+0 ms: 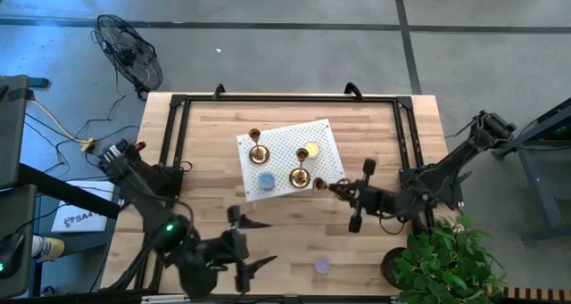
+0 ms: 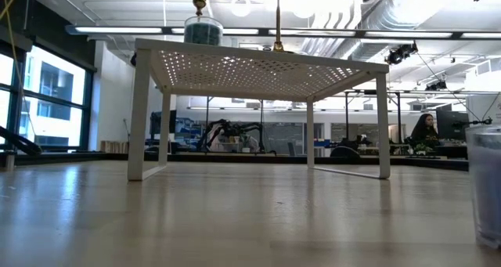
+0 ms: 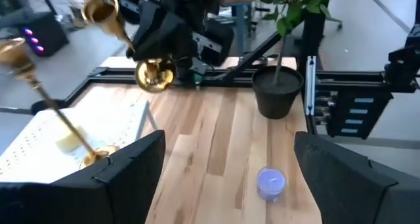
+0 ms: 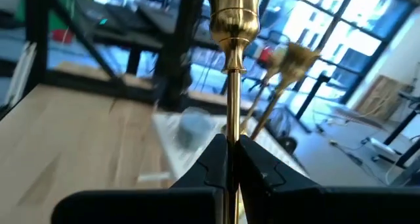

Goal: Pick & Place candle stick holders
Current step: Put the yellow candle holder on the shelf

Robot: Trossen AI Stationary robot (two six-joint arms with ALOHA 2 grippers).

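Left gripper (image 1: 254,243), jaws spread wide and empty, hovers over the light wooden table (image 1: 205,152) near its front edge. Two shiny brass candle stick holders (image 1: 257,148) (image 1: 301,176) stand on the white perforated metal shelf (image 1: 321,148). Right gripper (image 4: 231,159), pressed together, pinches the thin stem of a third brass candle stick holder (image 4: 231,27) beside the shelf.

Near strip of counter (image 1: 294,242) lies open, only a purple candle and a potted plant on it. Centre's crowded: white perforated rack (image 1: 326,161) carries two candle stick holders (image 1: 257,149), and the right pincer (image 1: 332,187) blocks its right edge
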